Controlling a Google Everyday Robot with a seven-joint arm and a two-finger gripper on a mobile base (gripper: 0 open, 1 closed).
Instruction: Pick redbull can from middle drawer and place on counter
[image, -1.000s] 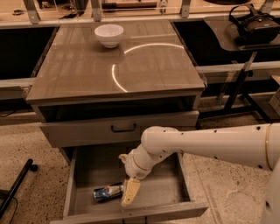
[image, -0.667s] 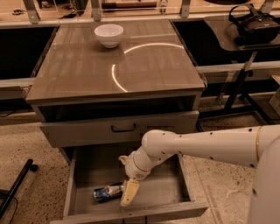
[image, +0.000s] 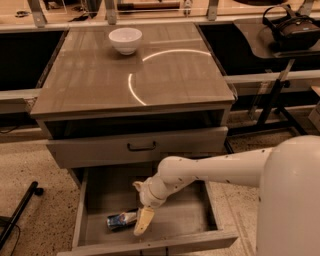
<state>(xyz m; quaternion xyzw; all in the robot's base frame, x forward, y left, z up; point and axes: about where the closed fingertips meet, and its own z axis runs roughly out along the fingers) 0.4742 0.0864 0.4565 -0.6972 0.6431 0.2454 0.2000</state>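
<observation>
Gripper: the gripper (image: 142, 225) hangs low inside the pulled-out middle drawer (image: 102, 192), pointing down at its floor, towards the drawer's front edge
Gripper state: spread wide open; from this view nothing shows as clamped in it
Arm: the white arm (image: 215, 167) comes in from the right, behind the gripper, and bends down over the drawer's right wall
Redbull can: the redbull can (image: 121, 220) lies on its side on the drawer floor, just beside the gripper on its left, its near end at the gripper's pale tip; whether they touch cannot be told
Middle drawer: around and under the gripper, its bare floor stretching away behind and to the right of it
Handled drawer: the drawer with the black bar handle (image: 141, 146) sits pushed in, directly above the gripper
Counter: the counter (image: 85, 82) lies well above and beyond the gripper, with a curved light reflection (image: 137, 95) on it
White bowl: the white bowl (image: 125, 40) stands at the counter's far edge, well apart from the gripper
Floor: speckled floor (image: 45, 165) spreads to the gripper's left, outside the drawer wall
</observation>
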